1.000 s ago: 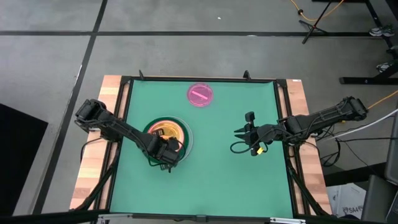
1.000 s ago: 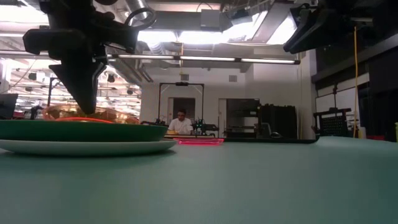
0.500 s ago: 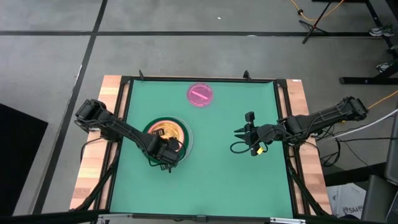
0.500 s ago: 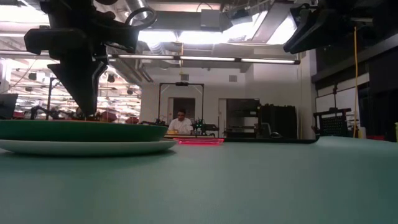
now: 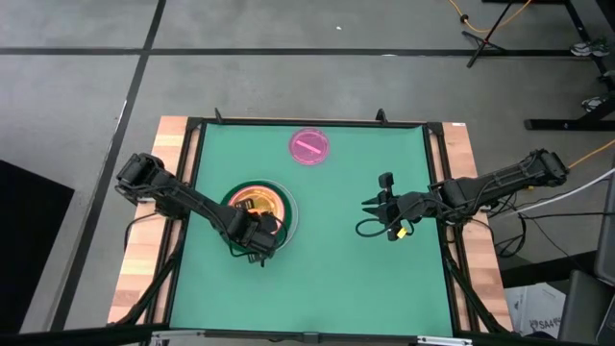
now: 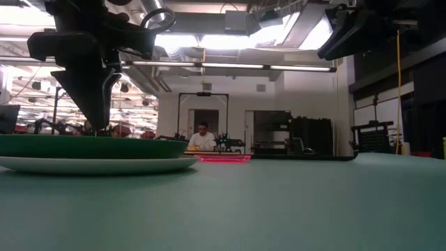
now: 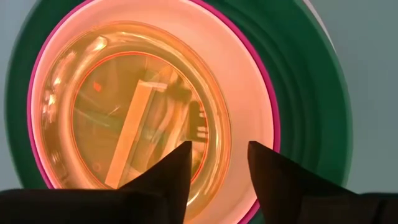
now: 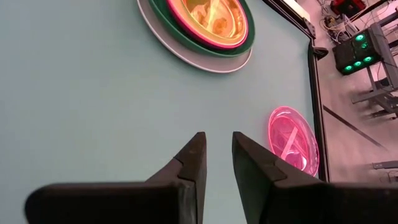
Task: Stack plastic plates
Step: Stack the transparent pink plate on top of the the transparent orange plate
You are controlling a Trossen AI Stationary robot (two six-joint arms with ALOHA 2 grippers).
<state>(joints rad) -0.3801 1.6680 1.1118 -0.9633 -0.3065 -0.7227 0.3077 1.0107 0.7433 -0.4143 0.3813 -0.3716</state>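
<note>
On the table's left half stands a stack of plastic plates: a large white one (image 5: 291, 217) at the bottom, then dark green (image 7: 311, 112), magenta (image 7: 274, 124), cream (image 7: 242, 81) and a small clear orange one (image 7: 124, 106) lying flat on top. My left gripper (image 7: 217, 157) points steeply down over the stack's near side. It is open, with its fingertips on either side of the orange plate's near rim. A pink plate (image 5: 310, 147) lies alone near the far edge. My right gripper (image 8: 217, 146) hovers over the table's right half, slightly open and holding nothing.
A raised dark frame (image 5: 431, 183) borders the green table mat. Bare mat (image 5: 327, 279) spreads between the stack and my right gripper and along the near edge. A person sits far off in the room beyond the table (image 6: 203, 138).
My left gripper has opened without shifting and has let go of the orange plate. The plate was held tilted above the stack by its near rim. It has dropped and now lies flat in the cream plate, below the green plate's rim in the low view.
</note>
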